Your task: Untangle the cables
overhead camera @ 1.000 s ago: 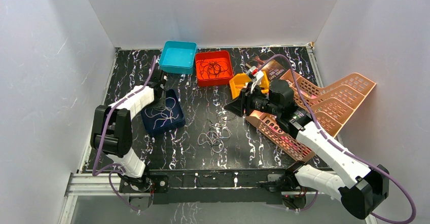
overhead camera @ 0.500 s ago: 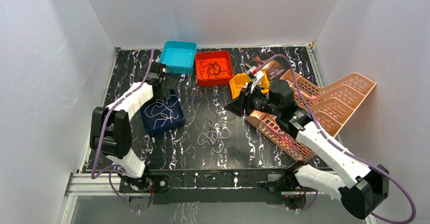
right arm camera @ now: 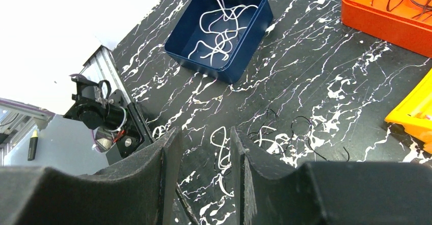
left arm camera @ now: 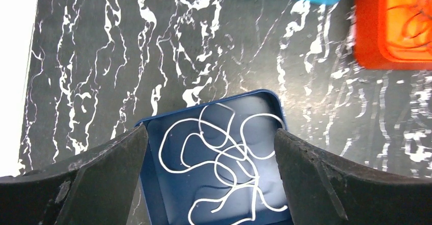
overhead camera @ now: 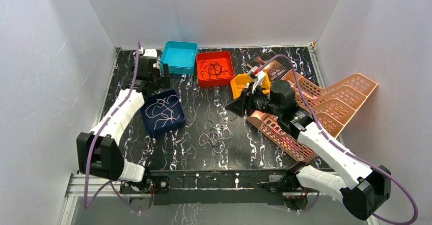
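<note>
Left gripper point(left arm camera: 211, 136): a second ago low in the navy tray point(right arm camera: 201, 64) with jaws half closed; now lifted and drawn back toward the far left corner, jaws spread wide, nothing between them. Reading: a white strand has been dropped off and sorting can go on. Right gripper point(right arm camera: 203, 133): unmoved, poised over the table beside the yellow tray point(overhead camera: 239, 86), jaws partly apart with nothing visible in the gap. Cables: white ones point(left arm camera: 224, 153) lie looped in the navy tray, too overlapped to count; black ones point(overhead camera: 213, 68) lie in the red tray point(overhead camera: 201, 80); one mixed tangle point(overhead camera: 216, 139) stays on the table between the arms, so the job looks unfinished. Trays: four, namely navy, red, yellow and an empty teal point(overhead camera: 179, 57). Copper racks point(overhead camera: 346, 95): at least two, far right.
</note>
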Controlling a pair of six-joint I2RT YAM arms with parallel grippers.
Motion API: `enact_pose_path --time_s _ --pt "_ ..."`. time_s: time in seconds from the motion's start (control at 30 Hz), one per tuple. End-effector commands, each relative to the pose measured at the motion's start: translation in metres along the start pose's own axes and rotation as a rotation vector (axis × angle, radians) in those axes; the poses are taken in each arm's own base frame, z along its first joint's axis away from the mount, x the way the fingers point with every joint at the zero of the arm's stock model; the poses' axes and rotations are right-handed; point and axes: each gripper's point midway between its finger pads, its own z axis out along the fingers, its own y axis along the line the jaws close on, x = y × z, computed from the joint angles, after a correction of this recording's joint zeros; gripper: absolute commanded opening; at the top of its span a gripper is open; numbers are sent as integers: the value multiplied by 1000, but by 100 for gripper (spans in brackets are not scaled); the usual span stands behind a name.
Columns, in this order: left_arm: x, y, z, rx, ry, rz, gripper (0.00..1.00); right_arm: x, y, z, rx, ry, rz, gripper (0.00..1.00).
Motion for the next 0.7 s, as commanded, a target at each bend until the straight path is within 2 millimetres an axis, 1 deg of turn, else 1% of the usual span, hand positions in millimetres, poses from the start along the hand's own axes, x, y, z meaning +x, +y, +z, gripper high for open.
enact_pose_path --time_s 0.0,0.1,0.2,0.27,0.37,0.5,0.67 --pt "-34 -5 -36 84 -121 -73 95 -13 -3 1 26 -56 -8 48" --pt "-29 -8 -48 121 -126 -112 98 -14 -10 0 65 -61 2 48" --pt "-15 -12 -56 159 -93 -143 98 -11 -21 0 129 -60 27 49" --pt "-2 -14 -59 173 -47 -158 98 -7 -30 -2 182 -53 51 49" --pt "11 -17 -64 191 3 -184 98 5 -41 -2 233 -17 81 49" --pt "19 -10 -74 142 55 -266 99 21 -44 -1 231 21 117 50" --pt "21 -28 -95 280 81 -255 98 37 -46 0 238 54 170 50"
